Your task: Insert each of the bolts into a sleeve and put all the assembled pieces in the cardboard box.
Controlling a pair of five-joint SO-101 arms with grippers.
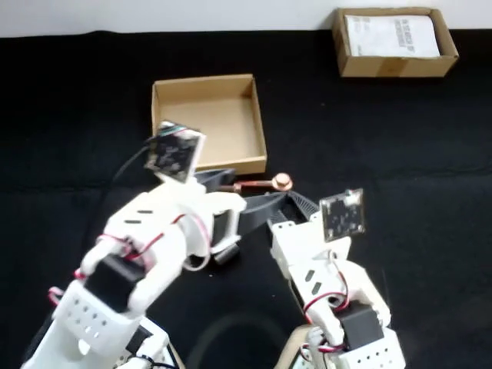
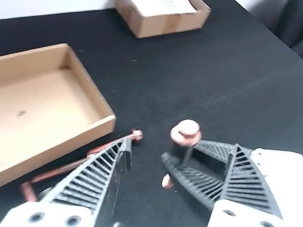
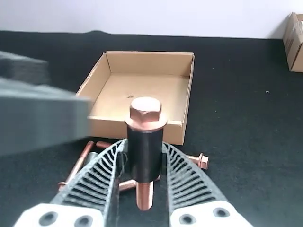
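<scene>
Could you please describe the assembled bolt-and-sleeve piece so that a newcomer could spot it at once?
Find the open brown cardboard box in the middle of the black table. Just before its near wall, the right gripper grips a black cylindrical sleeve with a copper-coloured bolt through it. The bare copper bolts lying nearby have no sleeve.

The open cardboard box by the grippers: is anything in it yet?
Empty: the cardboard box shows a bare floor. The bolt in its sleeve is outside it, in the right gripper.
</scene>
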